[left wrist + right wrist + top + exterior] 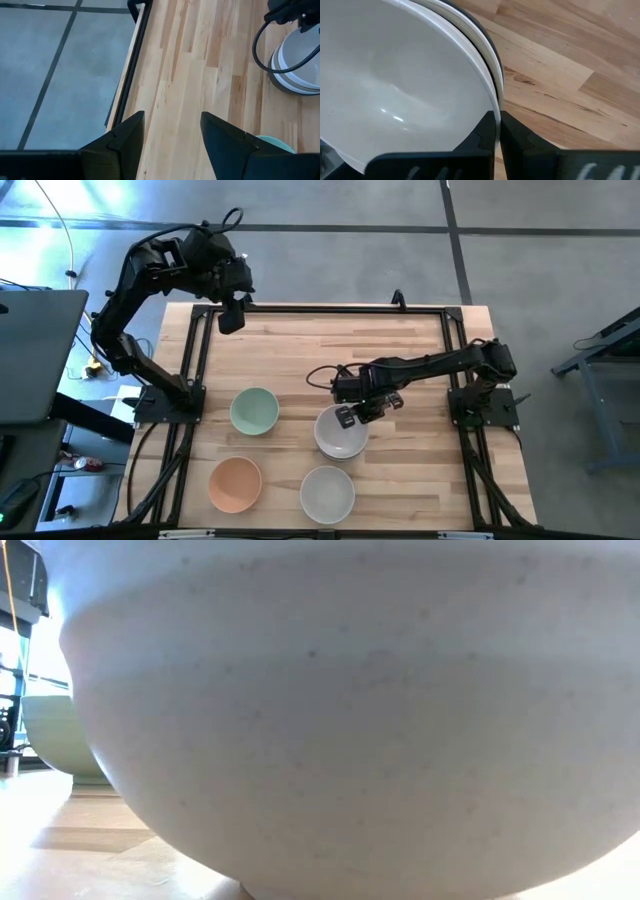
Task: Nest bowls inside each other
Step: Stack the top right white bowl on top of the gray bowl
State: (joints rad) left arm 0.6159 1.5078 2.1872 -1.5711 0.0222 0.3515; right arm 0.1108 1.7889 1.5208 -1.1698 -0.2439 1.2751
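Note:
A stack of bowls (340,435) stands at the table's middle, a white bowl on top with white and black rims (487,47) showing around it. My right gripper (350,417) is shut on the top bowl at its far side. On the table to the left sit a mint green bowl (254,410) and a peach-orange bowl (235,483). A pale grey bowl (327,493) sits by the near edge and fills the low view (350,720). My left gripper (232,315) hovers open over the far left corner, touching nothing. My right gripper (498,130) pinches the top white bowl's rim (492,102), one finger inside the bowl and one outside. The fingers come from above, slanting in from the table's right. The bowl sits in the stack, its rim close to the rims beneath.
Black frame rails (320,308) run along the table's far, left and right edges. A cable (322,373) loops beside my right wrist. Bare wood lies across the far half of the table (300,345). A laptop (35,355) stands off the left side.

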